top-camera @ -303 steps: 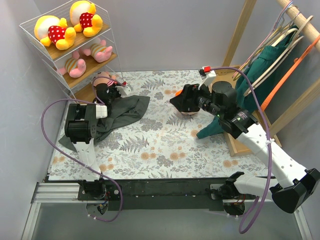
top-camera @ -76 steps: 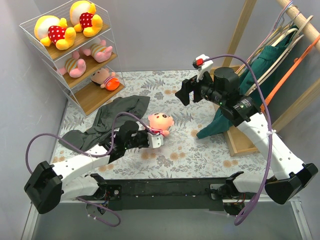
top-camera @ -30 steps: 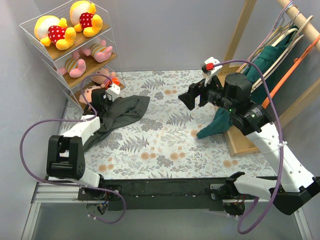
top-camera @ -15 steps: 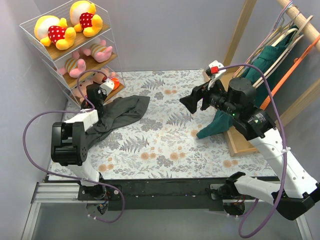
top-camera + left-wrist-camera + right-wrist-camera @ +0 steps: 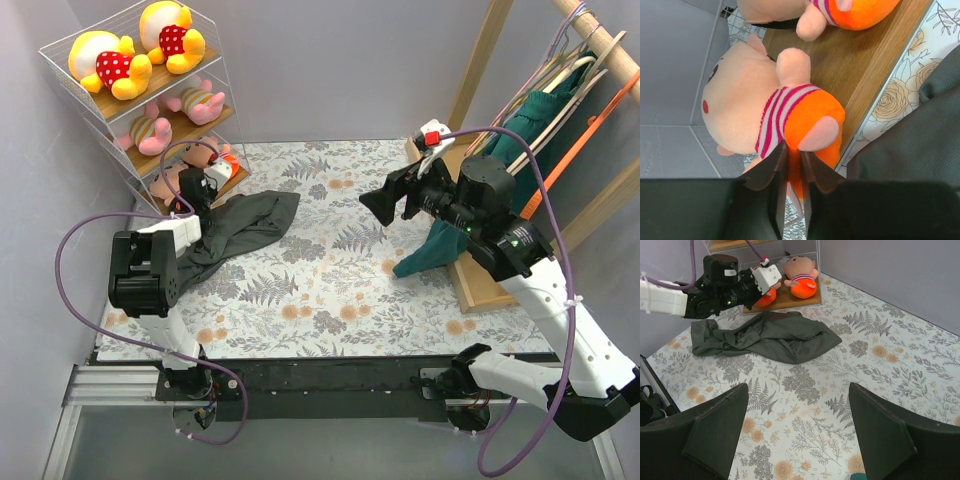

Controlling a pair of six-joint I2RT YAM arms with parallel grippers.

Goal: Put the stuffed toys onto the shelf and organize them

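Left hand (image 5: 789, 160): clamped on peach-orange striped plush doll (image 5: 760, 112), on bottom board of white wire shelf (image 5: 875, 55).
Right hand (image 5: 797, 405): wide open, empty.
Shelved: yellow plush bears (image 5: 110, 62), pink plush pigs (image 5: 150, 132), second doll (image 5: 860, 12).
Left: likely just letting go.

floral table (image 5: 330, 290) — dark grey cloth (image 5: 240, 225), white shelf (image 5: 190, 130) in far-left corner

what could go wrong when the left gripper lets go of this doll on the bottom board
The doll that the left gripper pinches lies by the front edge of the bottom board, so it may roll off onto the grey cloth. The fingers may also snag its orange fabric and drag it out when withdrawing.
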